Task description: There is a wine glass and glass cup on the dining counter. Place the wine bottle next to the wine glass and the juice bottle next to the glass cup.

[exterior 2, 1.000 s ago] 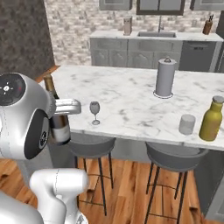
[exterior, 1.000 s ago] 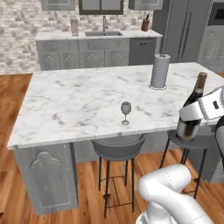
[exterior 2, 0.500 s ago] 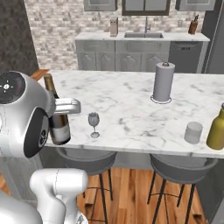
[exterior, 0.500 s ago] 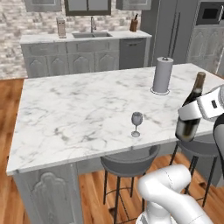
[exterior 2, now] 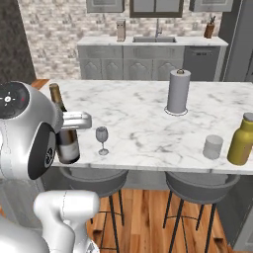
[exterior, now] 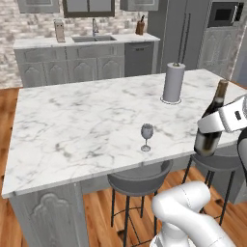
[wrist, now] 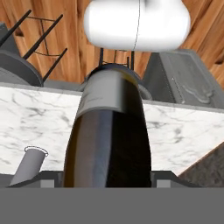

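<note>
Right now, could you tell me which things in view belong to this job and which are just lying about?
Job: wine bottle held in the gripper, wine glass, glass cup, juice bottle, dining counter.
Lying about: paper towel roll, bar stools, sink.

Base rolling, view sliding

My base has driven along the counter (exterior: 72, 125); the glass (exterior: 147, 136) and roll (exterior: 173, 82) sit further left in the right view.

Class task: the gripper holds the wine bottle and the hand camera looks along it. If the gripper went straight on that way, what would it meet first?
Beyond the wine bottle in the gripper, probably the dining counter; depth is unclear.
</note>
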